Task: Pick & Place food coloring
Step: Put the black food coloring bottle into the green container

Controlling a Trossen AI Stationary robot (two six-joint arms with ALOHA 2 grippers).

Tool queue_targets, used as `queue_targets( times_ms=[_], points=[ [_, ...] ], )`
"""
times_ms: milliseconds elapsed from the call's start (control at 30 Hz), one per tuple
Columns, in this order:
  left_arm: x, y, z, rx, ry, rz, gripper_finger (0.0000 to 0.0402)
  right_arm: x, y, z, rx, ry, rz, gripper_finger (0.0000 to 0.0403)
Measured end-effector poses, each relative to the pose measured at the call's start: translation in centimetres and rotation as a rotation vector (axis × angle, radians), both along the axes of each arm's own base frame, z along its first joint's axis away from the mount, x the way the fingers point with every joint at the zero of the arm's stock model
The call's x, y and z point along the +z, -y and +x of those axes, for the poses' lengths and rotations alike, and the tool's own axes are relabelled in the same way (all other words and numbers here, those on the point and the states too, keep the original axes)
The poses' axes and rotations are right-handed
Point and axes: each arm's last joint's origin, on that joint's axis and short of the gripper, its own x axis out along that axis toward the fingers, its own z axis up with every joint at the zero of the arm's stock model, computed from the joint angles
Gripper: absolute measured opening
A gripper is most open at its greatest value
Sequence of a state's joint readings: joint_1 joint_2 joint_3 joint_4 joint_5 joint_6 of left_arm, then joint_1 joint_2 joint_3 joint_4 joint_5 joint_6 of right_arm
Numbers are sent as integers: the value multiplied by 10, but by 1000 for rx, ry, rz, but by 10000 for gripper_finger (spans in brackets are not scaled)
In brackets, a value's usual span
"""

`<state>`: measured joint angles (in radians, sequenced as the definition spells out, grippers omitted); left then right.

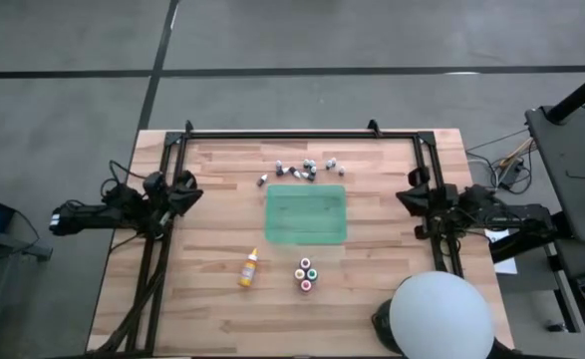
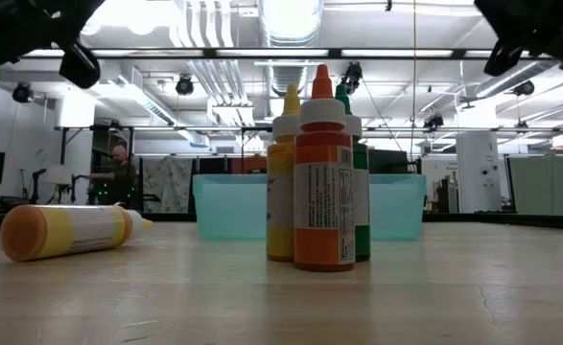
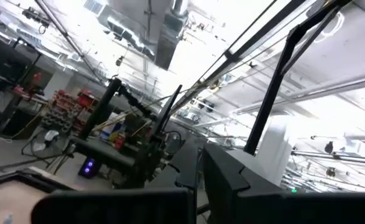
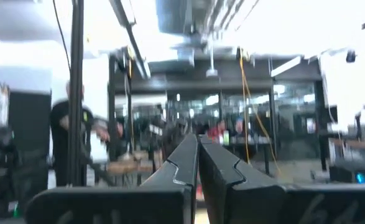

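Several tiny food coloring bottles (image 1: 302, 170) lie scattered near the table's far edge. A small cluster of them (image 1: 307, 274) stands upright toward the near edge; the low view shows orange (image 2: 323, 182), yellow (image 2: 281, 192) and green (image 2: 361, 192) ones. A yellow-orange dropper bottle (image 1: 249, 268) lies on its side left of the cluster. Between the two groups lies a green rectangular tray (image 1: 306, 214). My left gripper (image 1: 192, 193) is shut and raised at the table's left edge. My right gripper (image 1: 405, 196) is shut at the right edge, its fingers pressed together (image 4: 198, 165). Neither gripper is near any bottle.
Black frame rails (image 1: 302, 133) run along the table's far, left and right edges. A white rounded dome (image 1: 441, 317) sits at the near right corner. A person (image 4: 76, 140) stands in the room beyond the table. Bare wood lies around the tray.
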<state>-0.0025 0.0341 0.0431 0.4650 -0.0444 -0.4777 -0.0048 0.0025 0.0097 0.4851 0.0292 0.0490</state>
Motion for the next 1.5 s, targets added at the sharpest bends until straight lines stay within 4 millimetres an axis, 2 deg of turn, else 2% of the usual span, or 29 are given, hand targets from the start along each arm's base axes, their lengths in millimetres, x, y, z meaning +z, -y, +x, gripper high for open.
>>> queue_targets(
  times_ms=[300,633,800,933,1167,1367,1500],
  points=[
    [0,0,0,-10,5,-50,0,14,0,-9,6,175,8,9],
    [8,-2,-3,6,63,-118,0,20,0,-15,142,267,197,9],
    [23,-2,-8,11,106,-123,0,25,0,-18,159,326,213,9],
    [36,-2,-10,12,119,-119,0,25,2,-19,106,345,254,9],
    [56,-2,-1,32,65,-88,0,27,3,-19,97,350,304,9],
    [74,-2,13,50,12,-57,0,48,3,-19,92,352,302,9],
    [90,-2,22,62,-17,-32,0,69,4,-12,53,277,300,9]
  ],
)
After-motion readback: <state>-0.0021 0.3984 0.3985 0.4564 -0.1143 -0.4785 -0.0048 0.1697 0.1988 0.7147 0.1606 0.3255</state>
